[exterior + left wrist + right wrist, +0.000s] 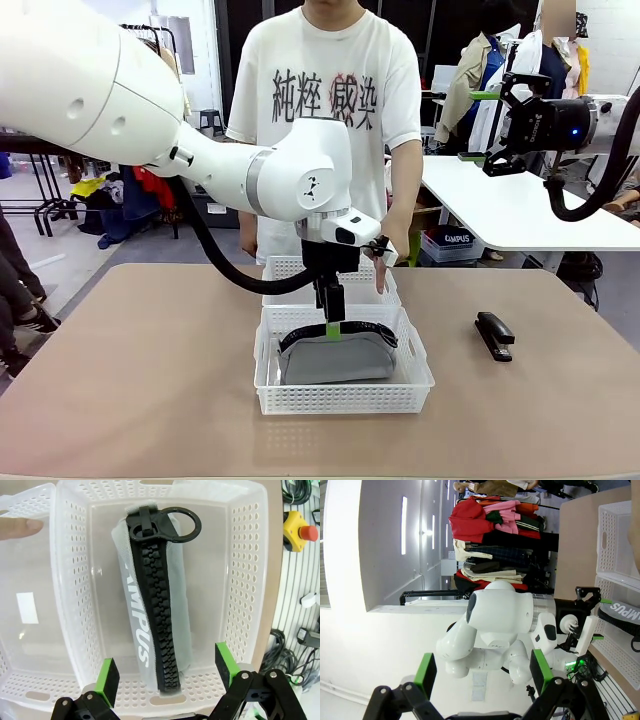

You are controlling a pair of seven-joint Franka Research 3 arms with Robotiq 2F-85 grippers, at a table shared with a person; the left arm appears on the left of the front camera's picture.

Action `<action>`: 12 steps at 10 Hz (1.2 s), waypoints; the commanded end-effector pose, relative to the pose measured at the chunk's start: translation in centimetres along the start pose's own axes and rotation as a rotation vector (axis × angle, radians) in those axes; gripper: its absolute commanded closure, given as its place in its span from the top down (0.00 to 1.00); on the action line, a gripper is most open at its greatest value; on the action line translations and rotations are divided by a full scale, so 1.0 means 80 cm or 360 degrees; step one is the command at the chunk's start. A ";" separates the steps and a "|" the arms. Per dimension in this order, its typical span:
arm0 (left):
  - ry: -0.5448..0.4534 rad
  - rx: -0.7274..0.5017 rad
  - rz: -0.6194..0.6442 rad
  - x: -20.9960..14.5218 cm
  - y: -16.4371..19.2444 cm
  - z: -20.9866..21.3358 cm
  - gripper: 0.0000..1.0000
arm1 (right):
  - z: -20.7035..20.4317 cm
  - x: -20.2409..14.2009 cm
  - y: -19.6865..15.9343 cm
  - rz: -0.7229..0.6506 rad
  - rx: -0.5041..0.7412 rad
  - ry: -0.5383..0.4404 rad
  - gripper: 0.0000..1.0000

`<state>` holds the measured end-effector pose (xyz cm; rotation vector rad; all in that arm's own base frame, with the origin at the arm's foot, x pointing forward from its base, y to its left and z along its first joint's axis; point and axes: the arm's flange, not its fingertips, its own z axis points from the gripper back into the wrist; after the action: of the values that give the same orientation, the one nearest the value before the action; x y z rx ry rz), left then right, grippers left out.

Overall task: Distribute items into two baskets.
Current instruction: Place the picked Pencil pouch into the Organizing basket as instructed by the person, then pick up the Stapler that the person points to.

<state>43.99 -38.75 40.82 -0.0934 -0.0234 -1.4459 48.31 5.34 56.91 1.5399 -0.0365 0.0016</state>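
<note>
The grey pouch (335,360) with its black zipper lies inside the nearer white basket (345,402). My left gripper (333,327) hangs just above the pouch's top; in the left wrist view the pouch (160,605) lies lengthwise in its basket (245,580), and my left gripper (165,674) stands open astride its near end without gripping it. The second basket (285,268) stands directly behind the first, partly hidden by my left arm. The black stapler (494,336) rests on the table to the right. My right gripper (482,125) is raised high at the right, open and empty, as the right wrist view (482,672) confirms.
A person stands at the far side, one hand (385,255) hanging over the far basket's right end; a fingertip (20,528) shows over the far basket (25,630). A white table (500,205) stands behind at the right. Bare tabletop (140,380) lies left of the baskets.
</note>
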 end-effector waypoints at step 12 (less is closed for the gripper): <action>0.0001 0.0000 0.0002 0.000 0.001 0.002 1.00 | 0.001 0.000 0.002 0.0005 -0.0001 -0.0004 1.00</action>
<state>44.05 -38.72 40.97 -0.0932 -0.0226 -1.4448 48.31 5.34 56.91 1.5399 -0.0366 0.0016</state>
